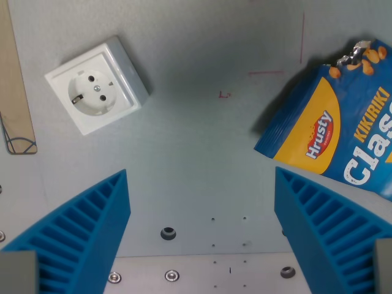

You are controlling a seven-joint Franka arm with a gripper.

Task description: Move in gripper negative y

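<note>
Wrist view showed us the gripper [201, 226] with its two blue ribbed fingers [86, 236] spread wide apart, nothing between them, hanging over a grey metal table [196, 153]. We saw bare grey surface in the gap, with small holes and screw heads [168, 233] along the near edge. At the far left lay a white wall socket [97, 84], turned at an angle. At the right lay a blue snack bag [334, 131], its right part cut off by the picture's border. A wooden strip [13, 86] ran along the left border.
</note>
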